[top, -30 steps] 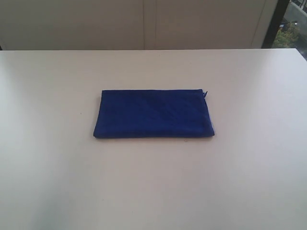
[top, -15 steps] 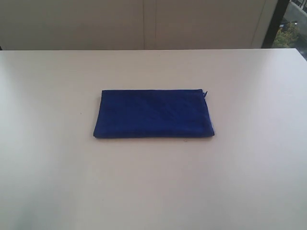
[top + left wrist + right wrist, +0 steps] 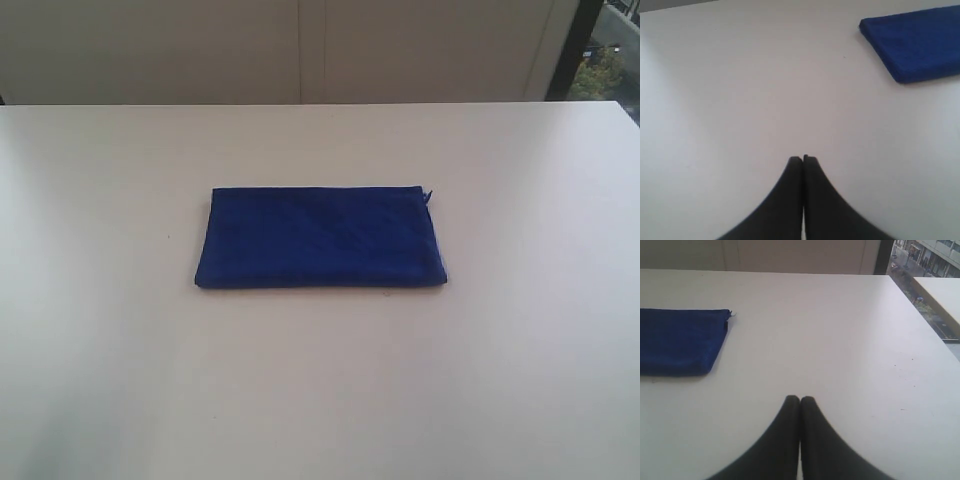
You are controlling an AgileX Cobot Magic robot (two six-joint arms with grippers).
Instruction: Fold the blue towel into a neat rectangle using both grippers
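Blue towel (image 3: 320, 238): folded rectangle, laid flat on table (image 3: 520, 380). Left gripper (image 3: 803, 159), right gripper (image 3: 800, 399): closed tight, nothing held, clear of towel. Folding judged complete; no further grasp needed.

Broad white table (image 3: 330, 390), pale panelled wall (image 3: 160, 50) behind, dark-framed window (image 3: 610, 65) at the far right corner, daylight outside

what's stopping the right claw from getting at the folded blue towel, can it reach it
Probably yes; nothing stands between them. The right claw, shut, hovers over the white table, and the deep blue fleecy folded towel lies flat with its near corner exposed.
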